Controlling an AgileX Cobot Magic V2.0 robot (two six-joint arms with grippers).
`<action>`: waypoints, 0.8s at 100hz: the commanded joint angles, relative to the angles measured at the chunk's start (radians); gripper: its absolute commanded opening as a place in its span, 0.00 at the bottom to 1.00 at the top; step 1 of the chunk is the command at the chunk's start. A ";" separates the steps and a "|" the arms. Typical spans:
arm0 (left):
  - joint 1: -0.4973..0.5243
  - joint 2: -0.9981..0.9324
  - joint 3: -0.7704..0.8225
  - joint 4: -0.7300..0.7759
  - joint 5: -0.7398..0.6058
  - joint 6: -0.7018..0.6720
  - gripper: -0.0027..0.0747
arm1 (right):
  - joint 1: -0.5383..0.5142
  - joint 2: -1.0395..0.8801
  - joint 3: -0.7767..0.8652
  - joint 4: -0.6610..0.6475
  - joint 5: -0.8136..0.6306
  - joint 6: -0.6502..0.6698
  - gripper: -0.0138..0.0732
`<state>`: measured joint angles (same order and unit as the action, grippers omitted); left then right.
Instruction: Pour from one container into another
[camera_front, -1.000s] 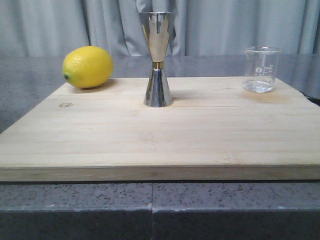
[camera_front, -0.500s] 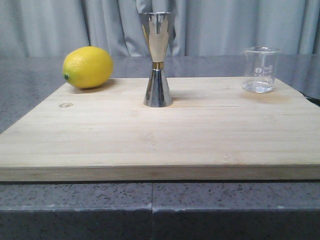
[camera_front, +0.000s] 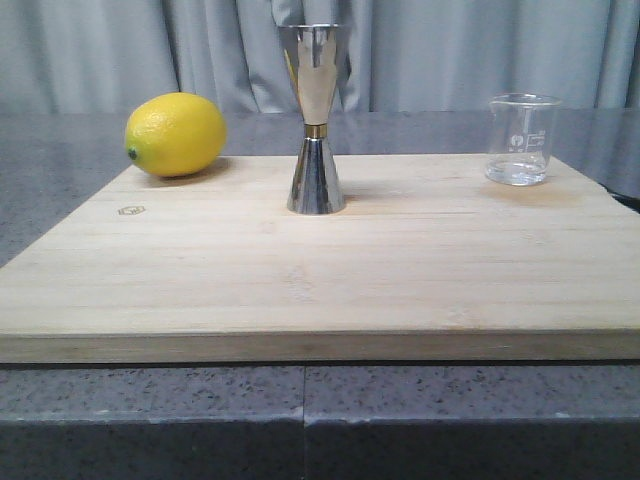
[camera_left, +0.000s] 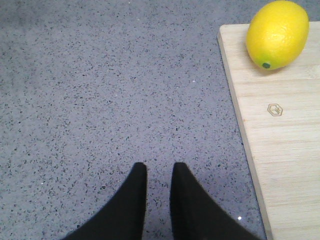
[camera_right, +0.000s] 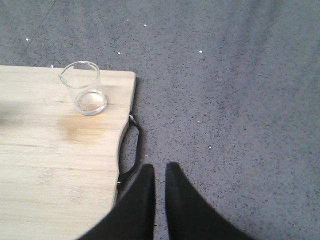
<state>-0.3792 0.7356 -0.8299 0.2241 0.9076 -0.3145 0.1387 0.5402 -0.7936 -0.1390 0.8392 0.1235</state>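
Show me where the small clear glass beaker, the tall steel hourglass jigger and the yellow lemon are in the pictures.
Small clear glass beaker (camera_front: 519, 140): front view, on its printed wall.
Tall steel hourglass jigger (camera_front: 316, 180): front view, on its lower cone.
Yellow lemon (camera_front: 176, 134): front view, middle of its peel.

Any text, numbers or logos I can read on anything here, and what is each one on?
Small clear glass beaker: white printed measuring marks, too small to read.
Pale wooden cutting board: small engraved hexagon logo, no letters legible.
Tall shiny steel hourglass jigger and yellow lemon: no markings visible.
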 joint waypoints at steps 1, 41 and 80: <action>-0.004 -0.003 -0.024 0.010 -0.069 -0.012 0.01 | -0.005 0.004 -0.023 -0.012 -0.076 -0.011 0.08; -0.004 -0.003 -0.024 0.016 -0.069 -0.012 0.01 | -0.005 0.004 -0.023 -0.014 -0.081 -0.011 0.08; 0.077 -0.072 0.039 -0.080 -0.173 0.005 0.01 | -0.005 0.004 -0.023 -0.014 -0.081 -0.011 0.08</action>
<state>-0.3567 0.7074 -0.8044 0.1793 0.8590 -0.3145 0.1387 0.5402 -0.7936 -0.1390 0.8377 0.1213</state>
